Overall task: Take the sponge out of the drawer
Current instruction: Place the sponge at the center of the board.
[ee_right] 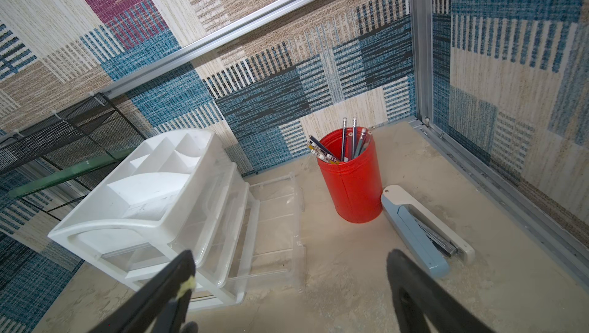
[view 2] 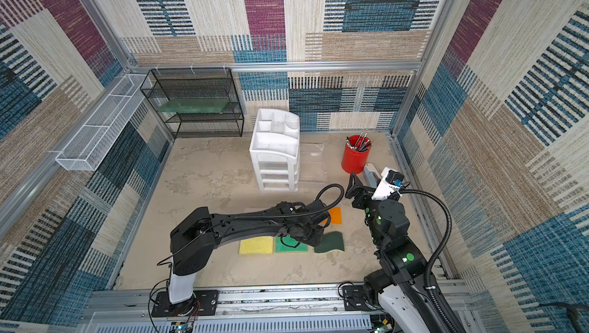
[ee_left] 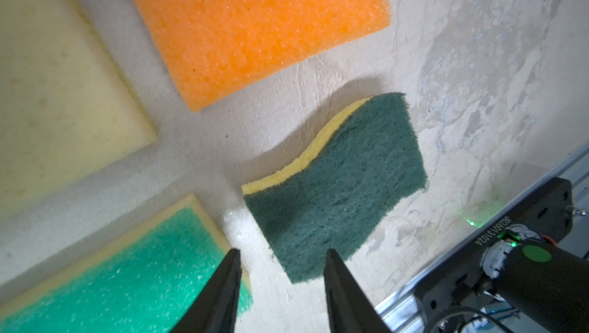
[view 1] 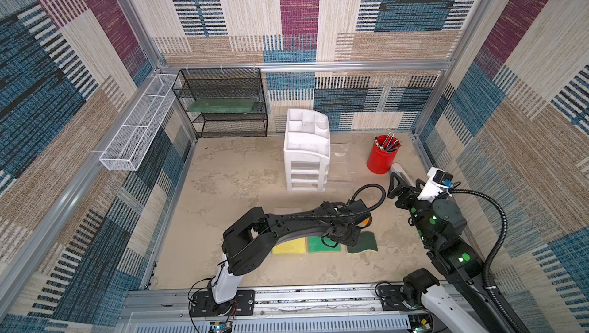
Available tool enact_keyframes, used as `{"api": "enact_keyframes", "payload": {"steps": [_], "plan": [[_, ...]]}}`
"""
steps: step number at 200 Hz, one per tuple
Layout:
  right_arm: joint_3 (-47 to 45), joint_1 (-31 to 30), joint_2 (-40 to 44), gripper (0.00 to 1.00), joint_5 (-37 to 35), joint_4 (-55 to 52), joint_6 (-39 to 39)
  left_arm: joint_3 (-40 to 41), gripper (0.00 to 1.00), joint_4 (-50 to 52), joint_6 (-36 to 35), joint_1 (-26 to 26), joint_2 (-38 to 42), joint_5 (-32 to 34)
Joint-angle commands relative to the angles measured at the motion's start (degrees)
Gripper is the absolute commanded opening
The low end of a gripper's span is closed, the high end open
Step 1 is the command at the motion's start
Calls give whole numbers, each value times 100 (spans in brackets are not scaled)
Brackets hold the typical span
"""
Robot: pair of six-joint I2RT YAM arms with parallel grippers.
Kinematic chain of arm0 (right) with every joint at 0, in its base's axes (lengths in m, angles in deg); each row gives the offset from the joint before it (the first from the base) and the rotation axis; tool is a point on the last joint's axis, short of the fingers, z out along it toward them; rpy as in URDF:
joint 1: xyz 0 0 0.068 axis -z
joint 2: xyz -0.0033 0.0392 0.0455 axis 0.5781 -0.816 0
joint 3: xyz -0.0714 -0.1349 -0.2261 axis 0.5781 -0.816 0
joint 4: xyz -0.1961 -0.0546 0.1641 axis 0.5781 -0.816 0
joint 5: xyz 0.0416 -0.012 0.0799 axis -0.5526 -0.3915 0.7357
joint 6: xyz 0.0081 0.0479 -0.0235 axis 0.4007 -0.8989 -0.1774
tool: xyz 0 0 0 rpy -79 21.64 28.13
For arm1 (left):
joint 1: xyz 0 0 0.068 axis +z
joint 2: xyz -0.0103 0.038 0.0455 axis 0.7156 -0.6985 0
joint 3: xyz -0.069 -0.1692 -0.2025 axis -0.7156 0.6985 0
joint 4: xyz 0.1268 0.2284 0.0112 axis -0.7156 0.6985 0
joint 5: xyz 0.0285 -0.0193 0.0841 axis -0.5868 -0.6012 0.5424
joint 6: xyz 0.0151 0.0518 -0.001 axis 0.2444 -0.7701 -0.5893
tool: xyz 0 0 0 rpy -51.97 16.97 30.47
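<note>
Even, diffuse overhead light; both top views are sharp, with wide-angle bowing of the frame rails at the edges. The dark green sponge (ee_left: 338, 188) casts a soft shadow. Close end effector fingers (ee_left: 223, 290) and the nearest sponges are blurred.

Twin overhead views — wrist cameras seemingly close.

The dark green scouring sponge with a wavy yellow foam edge (ee_left: 338, 184) lies flat on the beige tabletop, scrubby side up, just beyond the left gripper's (ee_left: 282, 259) parted tips, untouched. The small white plastic drawer tower (ee_right: 153, 207) stands upright ahead of the right gripper (ee_right: 288, 263), its lowest clear drawer pulled out.
</note>
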Motion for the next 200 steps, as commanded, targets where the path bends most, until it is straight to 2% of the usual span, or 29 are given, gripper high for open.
{"api": "enact_keyframes", "payload": {"steps": [1, 110, 200], "plan": [[-10, -6, -7, 95, -107, 137, -74, -74, 43, 65, -142, -12, -49, -93], [-11, -12, 50, 95, -127, 128, -79, -334, 28, 212, -136, -23, -430, -214], [-12, -12, 18, 95, -136, 123, -81, -315, 28, 135, -264, 7, -352, 23]]}}
